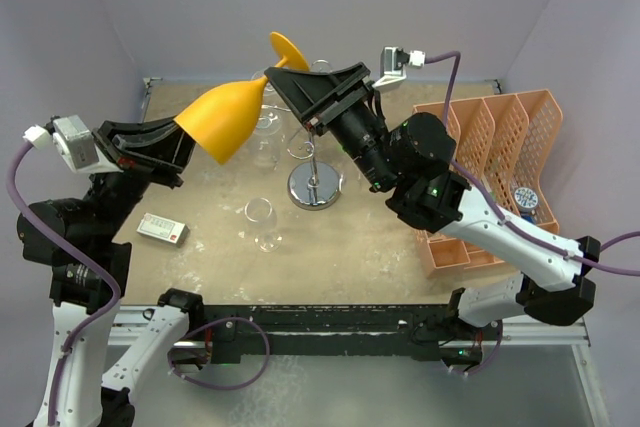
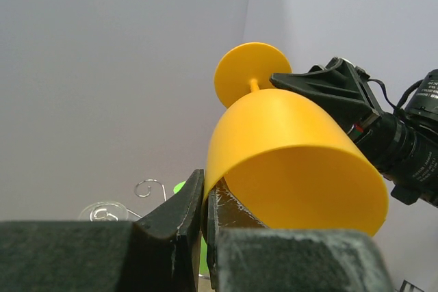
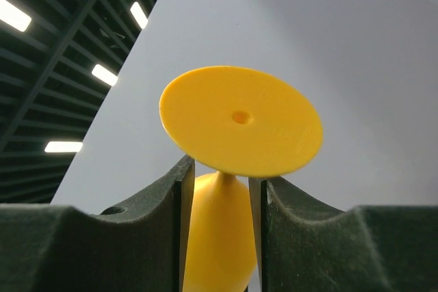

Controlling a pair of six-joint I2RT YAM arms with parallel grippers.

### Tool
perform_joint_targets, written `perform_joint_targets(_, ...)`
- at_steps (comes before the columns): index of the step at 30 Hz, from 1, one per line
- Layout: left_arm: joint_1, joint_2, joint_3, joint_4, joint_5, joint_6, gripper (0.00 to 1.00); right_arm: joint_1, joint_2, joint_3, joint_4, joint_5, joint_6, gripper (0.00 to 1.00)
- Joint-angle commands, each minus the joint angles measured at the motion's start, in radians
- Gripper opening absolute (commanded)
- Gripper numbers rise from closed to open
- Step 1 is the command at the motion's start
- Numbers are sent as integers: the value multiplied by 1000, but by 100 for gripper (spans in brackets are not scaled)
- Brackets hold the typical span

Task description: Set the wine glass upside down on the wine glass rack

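Left end effector (image 1: 183, 144) clamped shut on glass (image 1: 225, 117), rim pinched between fingers. Glass aloft, tilted, foot toward far right, above and just left of rack (image 1: 314, 187). Right end effector (image 3: 221, 182) open, jaws straddling stem under foot, gap each side (looks like handover, so stem grip can hang glass bowl-down). Desk (image 1: 380, 247): tan, scuffed. Carries clear glass (image 1: 262, 219) near centre, small box (image 1: 163, 230) near left, orange organiser (image 1: 500, 132) right. Pale walls left, far, right.
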Motion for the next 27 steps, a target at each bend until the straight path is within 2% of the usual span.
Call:
perform_joint_targets(1,-4,-8,-1,57,36,-20,0,-1,7,29,85,-21,21,39)
perform_joint_targets(9,-3,-17,-5,45,49,-13,0,-1,18,32,56,-17,39,25)
perform_joint_targets(10,-4,-18,-5,45,51,-13,0,-1,17,29,58,-17,39,22)
perform_joint_targets(13,-4,-15,-1,23,49,-21,0,-1,12,17,82,-17,39,2)
perform_joint_targets(14,-3,-10,9,-3,50,-21,1,-2,8,10,97,-16,39,0)
perform_joint_targets(20,-4,-5,52,-198,-17,13,28,-1,-14,-36,207,27,-79,0)
perform_joint_targets(23,-4,-46,36,-279,-108,29,42,-1,-27,-67,276,79,-190,0)
perform_joint_targets(27,-4,-89,75,-382,-249,-9,50,-1,-24,-90,343,91,-349,0)
